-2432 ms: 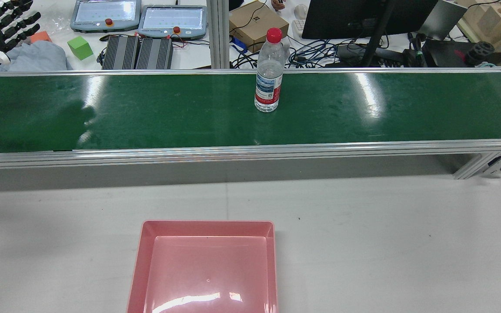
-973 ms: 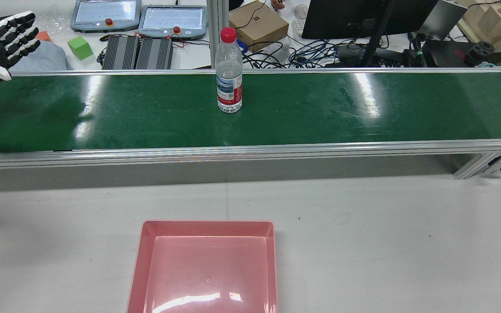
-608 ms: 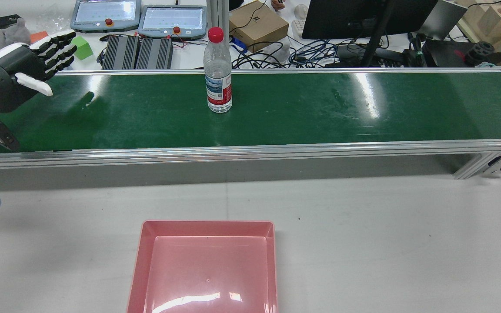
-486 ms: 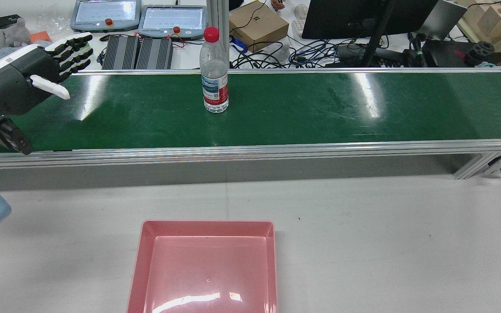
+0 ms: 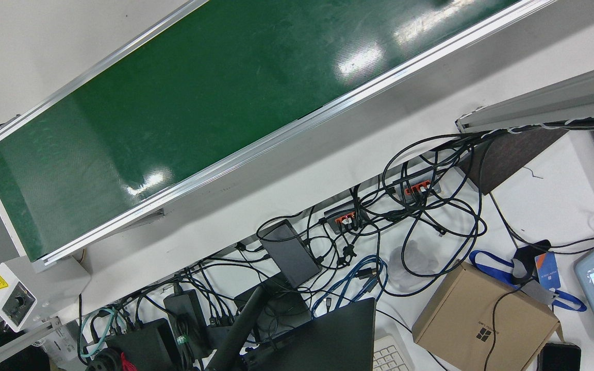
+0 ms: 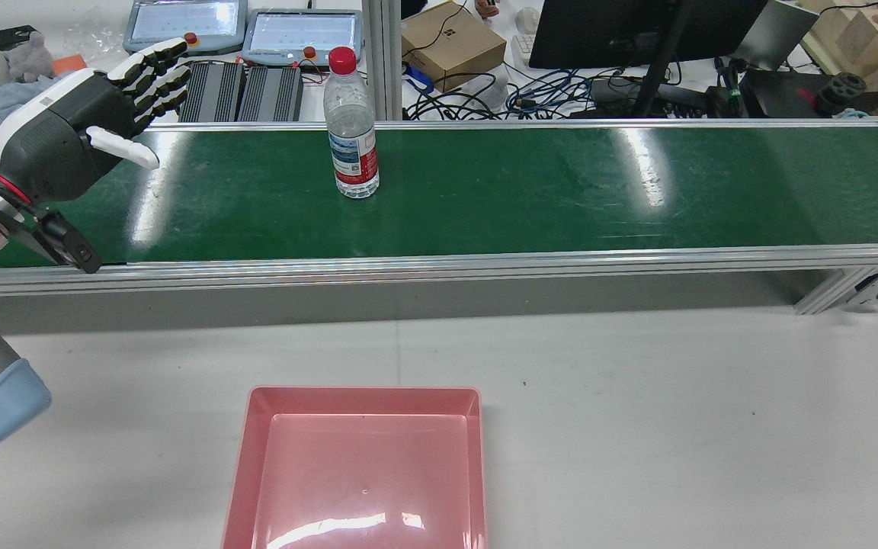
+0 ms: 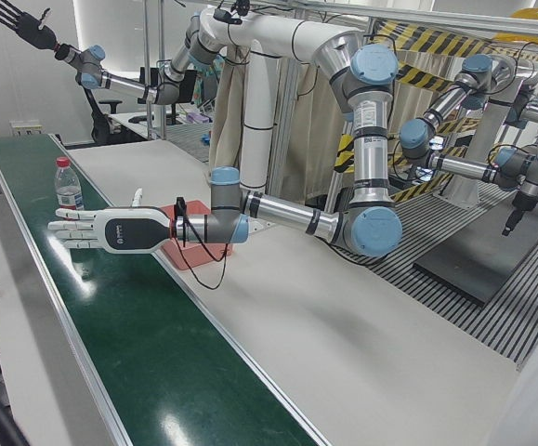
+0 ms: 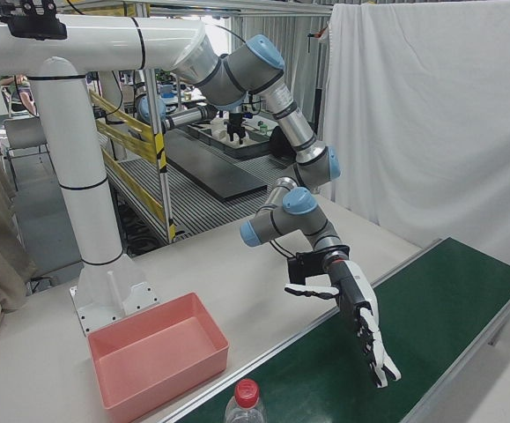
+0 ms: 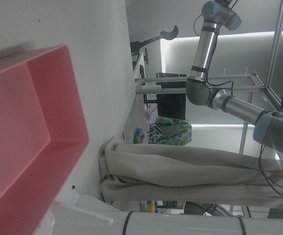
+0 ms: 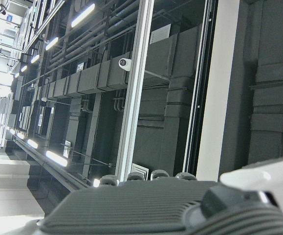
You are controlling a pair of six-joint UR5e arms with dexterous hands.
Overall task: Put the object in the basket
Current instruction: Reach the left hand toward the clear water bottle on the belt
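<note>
Found the water bottle (image 6: 353, 145) upright on the green conveyor belt (image 6: 530, 191), near the empty, spread left robot hand (image 6: 77, 133); judged light, slick and tippy, best gripped around the labelled middle.

the open left hand (image 6: 77, 145) hovers over the green belt (image 6: 561, 191), well apart from the upright bottle (image 6: 352, 141).

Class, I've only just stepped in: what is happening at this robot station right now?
The left hand, open with fingers spread, hovers over the green conveyor belt at its left end in the rear view. A water bottle with a red cap stands upright on the belt, apart from the hand and not yet grasped. The pink basket sits empty on the table. The right hand is visible as its dark casing, in its own camera, and raised in the left-front view.
</note>
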